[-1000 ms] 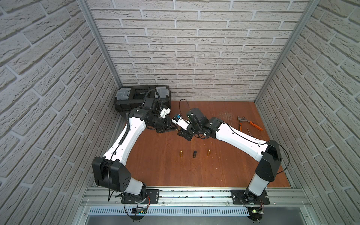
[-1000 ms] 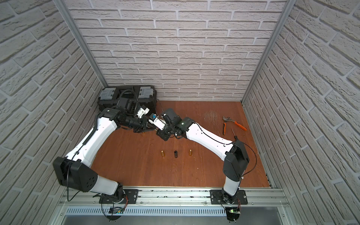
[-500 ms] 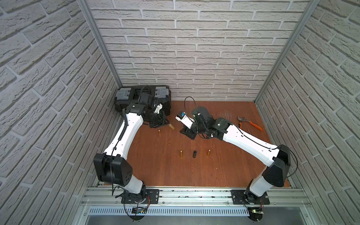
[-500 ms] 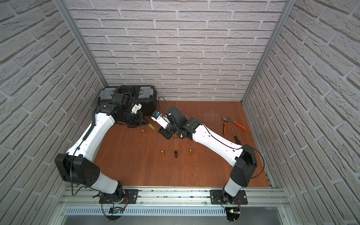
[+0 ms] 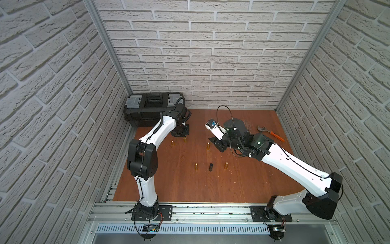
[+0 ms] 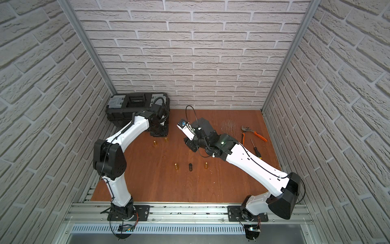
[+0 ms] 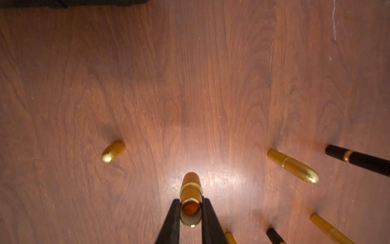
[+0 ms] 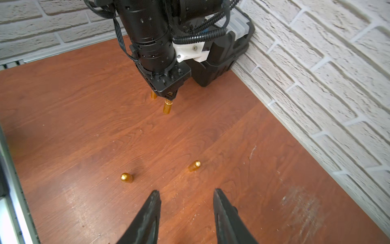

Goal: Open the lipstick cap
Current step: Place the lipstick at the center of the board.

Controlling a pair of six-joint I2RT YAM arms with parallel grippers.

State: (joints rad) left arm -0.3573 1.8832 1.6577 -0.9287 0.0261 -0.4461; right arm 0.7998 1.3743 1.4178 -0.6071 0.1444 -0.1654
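looks all but done. pinches the gold lipstick tube [image 7: 190,188] upright between the pressed-in fingers of the left gripper [image 7: 191,202], far left on the table [image 5: 168,186], just in front of the black toolbox [image 5: 147,109]. shows an open mouth with the reddish stick inside in the left wrist view, so no cap on it. cannot tell whether it touches the wood or hangs just above it.

finds the right gripper [image 8: 186,194] spread and empty, toward the far middle, well apart from the tube. spots a short gold piece on the wood just left of the tube in a top view, judged to be the cap [image 5: 208,145] off this tube. notes a second gold piece [image 5: 172,143] near the right gripper too, but that is a whole tube with its cap on.

remains, at most, to set the tube down and let go.
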